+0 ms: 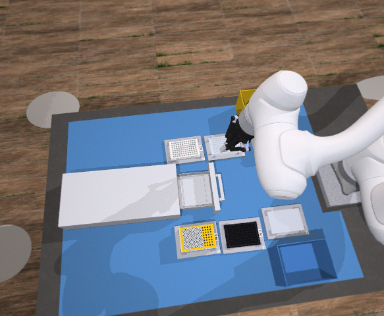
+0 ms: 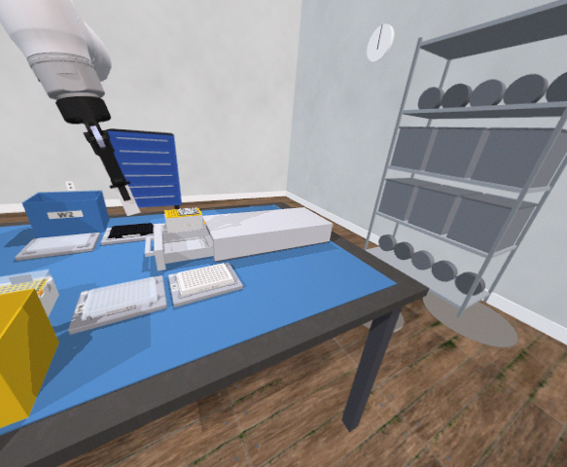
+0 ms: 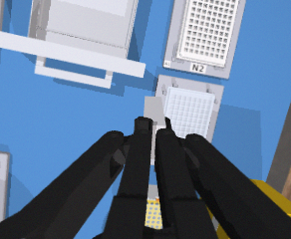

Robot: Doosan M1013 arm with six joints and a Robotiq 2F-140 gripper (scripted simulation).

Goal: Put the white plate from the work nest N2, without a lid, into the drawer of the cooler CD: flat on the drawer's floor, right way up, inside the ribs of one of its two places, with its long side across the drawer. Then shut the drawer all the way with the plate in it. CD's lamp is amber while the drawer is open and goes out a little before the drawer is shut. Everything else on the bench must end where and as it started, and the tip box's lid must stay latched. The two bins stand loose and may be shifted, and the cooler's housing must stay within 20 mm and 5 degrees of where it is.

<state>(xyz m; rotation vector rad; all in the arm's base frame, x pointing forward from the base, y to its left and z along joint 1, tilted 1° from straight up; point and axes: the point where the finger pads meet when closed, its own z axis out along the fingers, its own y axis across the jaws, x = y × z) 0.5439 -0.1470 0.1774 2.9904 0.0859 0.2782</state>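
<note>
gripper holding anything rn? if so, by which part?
Nothing held. The gripper is fully shut with its fingers together, up in the air above the lidded plate beside nest N2's white plate.

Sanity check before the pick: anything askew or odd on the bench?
Nothing looks knocked or spilled. The cooler drawer stands pulled out with nothing in it, the white plate sits square in nest N2, and the gripper hangs shut above the neighbouring lidded plate, holding nothing.

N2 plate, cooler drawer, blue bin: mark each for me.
N2 plate (image 3: 208,31), wrist view, middle of its well grid.
Cooler drawer (image 1: 192,189), top view, bare floor inside it.
Blue bin (image 2: 67,206), exterior view, front wall above the W2 label.
</note>
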